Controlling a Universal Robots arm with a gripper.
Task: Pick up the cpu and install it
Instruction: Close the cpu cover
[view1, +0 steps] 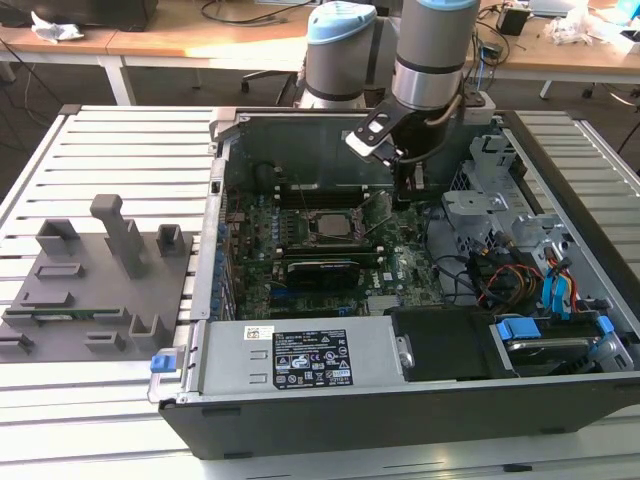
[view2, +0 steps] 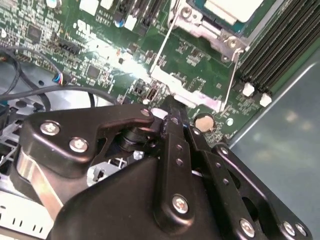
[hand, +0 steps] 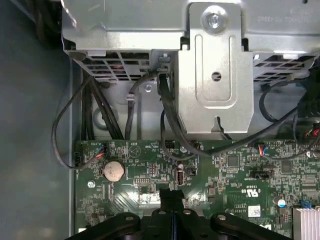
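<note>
Inside the open case (view1: 300, 400), the arm hung over the far part of the motherboard (view1: 405, 265). The gripper (view1: 404, 196) sat low above the board, just to the exterior view's right of the socket (view2: 192, 22). In both wrist views its fingers (view2: 175, 135) were pressed together. Whether anything thin was pinched at the tips could not be told. The cpu (view1: 325, 226) lay flat in the socket, silver top up, near the gripper but apart from it. A wire lever (view2: 161, 45) ran from the socket towards the fingertips. A coin cell (hand: 113, 170) sat on the board just beside the tips. A black card (view1: 320, 270) lay nearer than the socket. To the exterior view's left, a grey fixture (view1: 90, 300) rested on the slatted table (view1: 120, 150).
</note>
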